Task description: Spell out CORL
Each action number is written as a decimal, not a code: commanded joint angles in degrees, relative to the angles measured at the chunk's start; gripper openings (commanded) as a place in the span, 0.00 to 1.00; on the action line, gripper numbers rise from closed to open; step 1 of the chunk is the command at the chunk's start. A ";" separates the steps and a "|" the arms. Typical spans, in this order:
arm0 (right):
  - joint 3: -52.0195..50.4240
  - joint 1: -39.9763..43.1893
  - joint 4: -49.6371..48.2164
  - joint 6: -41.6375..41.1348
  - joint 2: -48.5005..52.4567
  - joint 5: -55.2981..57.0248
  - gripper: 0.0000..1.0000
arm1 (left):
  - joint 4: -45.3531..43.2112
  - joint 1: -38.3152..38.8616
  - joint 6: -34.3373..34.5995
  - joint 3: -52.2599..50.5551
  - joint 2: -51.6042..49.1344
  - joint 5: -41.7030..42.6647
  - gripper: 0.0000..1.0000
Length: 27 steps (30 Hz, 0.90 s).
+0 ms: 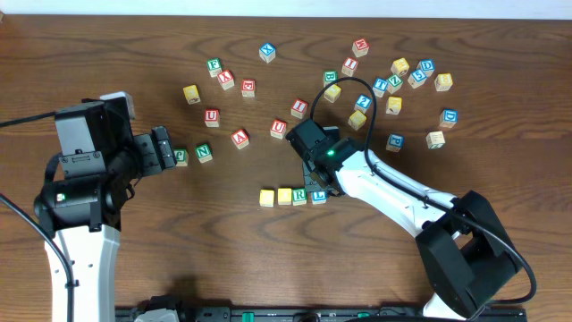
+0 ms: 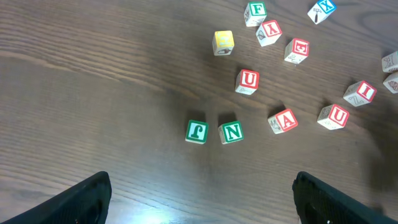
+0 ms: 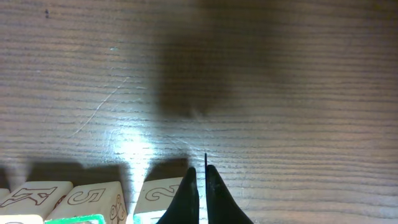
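The row of four small square-edged painted wooden cubes [image 1: 284, 196] lies with small gaps between some cubes at the near middle of the dark wood-grain bench [image 1: 134, 54]. It ends in green R and blue L, so the word is probably done, though the two yellow faces are unreadable. The right gripper [image 3: 202, 174], matte black, is pinched together and empty just beside the row's right end, while the left gripper [image 2: 200, 186] is spread wide, holding nothing.

Left gripper [image 2: 200, 180] with jaws spread wide, fingers [image 2: 87, 199] at lower frame corners. Ahead, on wooden table [image 2: 93, 87]: green J block [image 2: 196, 131] just beside green N block [image 2: 231, 132]. Beyond: red U block [image 2: 247, 81], yellow block [image 2: 223, 42], green F block [image 2: 255, 12], red Y block [image 2: 268, 31], red E block [image 2: 296, 50], blue X block [image 2: 321, 9]. To right: red A block [image 2: 283, 120], second red U block [image 2: 333, 116], red I block [image 2: 359, 92].
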<state>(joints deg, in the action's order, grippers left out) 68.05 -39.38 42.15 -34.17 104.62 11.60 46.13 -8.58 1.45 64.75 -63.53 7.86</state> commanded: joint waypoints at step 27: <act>-0.46 -2.67 1.77 -2.27 0.50 5.53 0.01 | 0.11 -0.20 -0.35 1.11 0.31 0.66 0.92</act>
<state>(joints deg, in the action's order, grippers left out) 68.05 -42.41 43.24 -35.42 104.62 15.07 46.13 -8.58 1.45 64.75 -63.53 7.86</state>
